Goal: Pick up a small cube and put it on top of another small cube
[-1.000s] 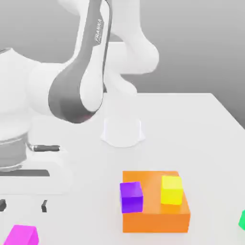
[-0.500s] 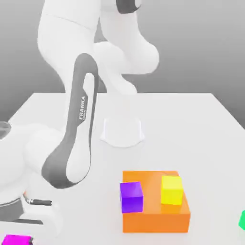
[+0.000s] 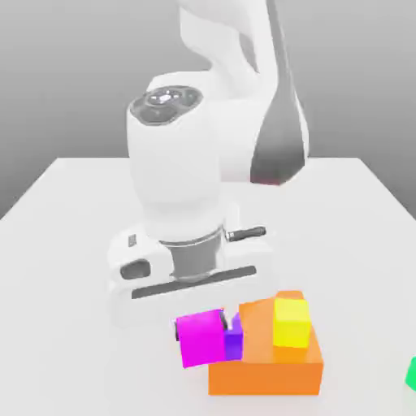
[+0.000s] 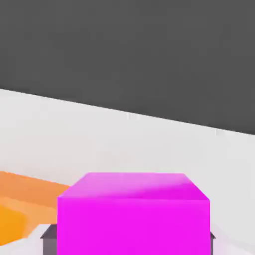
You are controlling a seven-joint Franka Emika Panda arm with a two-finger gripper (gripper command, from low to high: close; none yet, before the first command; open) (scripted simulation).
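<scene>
Since a second ago, arm and magenta small cube [image 3: 201, 339] have swung from the exterior view's lower left toward the orange block [image 3: 268, 366]. That glossy cube hangs clamped in the narrowly shut pincer [image 3: 201, 325], off the surface [image 3: 73, 203], partly covering the violet-purple cube [image 3: 234, 341] at its three o'clock. Above, the white hand points straight down.

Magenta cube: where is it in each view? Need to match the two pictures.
Exterior view: magenta cube low in the picture, under the hand, in front of the purple cube, held by the gripper.
Hand view: magenta cube close up, with table behind.
Shared landmark: orange block beside it.
</scene>
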